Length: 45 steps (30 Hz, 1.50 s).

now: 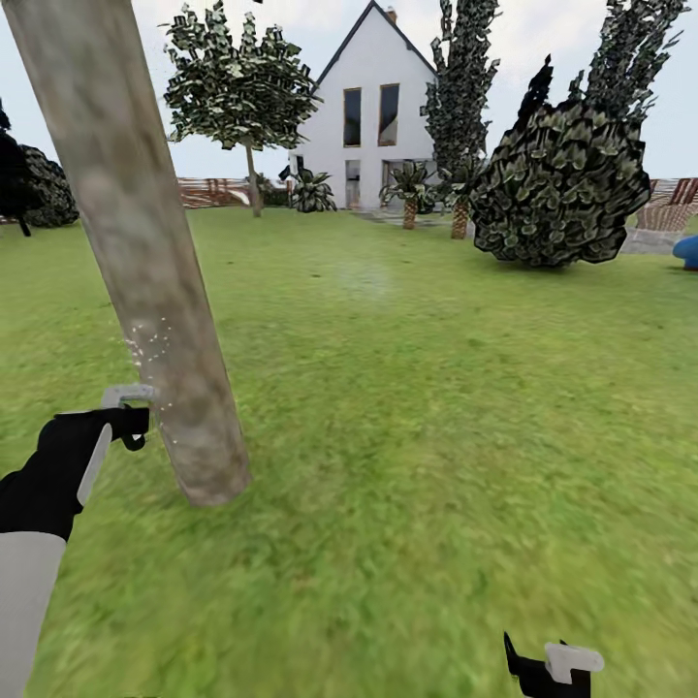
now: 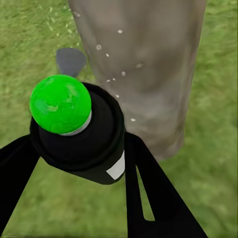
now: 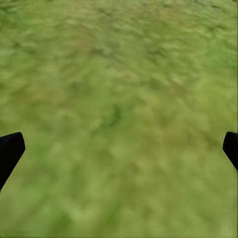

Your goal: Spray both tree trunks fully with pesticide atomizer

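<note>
A thick mottled grey-beige tree trunk [image 1: 145, 262] rises at a tilt on the left of the head view. My left gripper [image 1: 134, 425] is shut on the pesticide atomizer [image 2: 79, 139], a black can with a green ball top, and its pale nozzle [image 1: 126, 395] sits close beside the trunk [image 2: 148, 64]. Tiny white pesticide specks [image 1: 147, 341] hang just in front of the bark. At the bottom of the head view, my right gripper [image 1: 548, 669] hangs low; it [image 3: 119, 148] is open over bare grass with nothing between its fingers.
Green lawn [image 1: 436, 407] stretches right and ahead. A big dark bush [image 1: 557, 184] stands at the far right, and a leafy tree [image 1: 237, 87], small palms [image 1: 409, 189] and a white house [image 1: 373, 107] at the back. A brown slat fence [image 1: 208, 192] lines the far edge.
</note>
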Motion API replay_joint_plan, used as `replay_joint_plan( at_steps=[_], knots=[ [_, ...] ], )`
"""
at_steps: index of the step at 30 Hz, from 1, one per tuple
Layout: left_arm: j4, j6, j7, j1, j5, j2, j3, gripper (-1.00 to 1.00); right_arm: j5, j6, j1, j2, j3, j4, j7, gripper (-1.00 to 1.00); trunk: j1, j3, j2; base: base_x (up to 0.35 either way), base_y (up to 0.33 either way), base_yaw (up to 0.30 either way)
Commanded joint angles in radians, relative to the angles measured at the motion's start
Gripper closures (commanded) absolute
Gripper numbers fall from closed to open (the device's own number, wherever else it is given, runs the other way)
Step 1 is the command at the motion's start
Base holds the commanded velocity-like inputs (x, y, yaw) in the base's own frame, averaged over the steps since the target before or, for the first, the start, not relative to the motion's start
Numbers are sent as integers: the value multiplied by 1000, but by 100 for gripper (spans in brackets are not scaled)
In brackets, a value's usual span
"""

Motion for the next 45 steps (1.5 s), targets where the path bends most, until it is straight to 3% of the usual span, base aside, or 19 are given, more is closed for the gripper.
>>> replay_joint_plan(
  at_steps=[1,7,12,26,37,42,45],
  knots=[
    [0,5,-2,-1,-1,0,1,100,0,-4,-1,0,-8,1,10,-100,0,-1,0,149,-243,275],
    [2,5,-2,21,1,-3,-5,100,0,-4,-1,1,-8,1,10,-100,0,-1,0,149,-243,275],
    [72,-4,-2,26,2,-3,-4,100,0,-4,-1,2,-8,2,10,-100,0,-1,0,132,-247,268],
    [93,-4,-2,26,2,-5,-6,100,0,-4,-1,0,-8,1,10,-100,0,-1,0,106,-261,17],
    [212,-11,-3,26,1,-5,-7,100,0,-4,-1,0,-8,1,10,-100,0,-1,0,167,-180,235],
    [223,-23,-11,26,0,-25,-11,100,0,-4,-1,0,-8,2,10,-100,0,-1,0,4,-3,9],
    [223,-23,-12,24,-1,9,-2,100,0,-4,-1,0,-8,1,10,-100,0,-1,0,0,0,0]
  ],
)
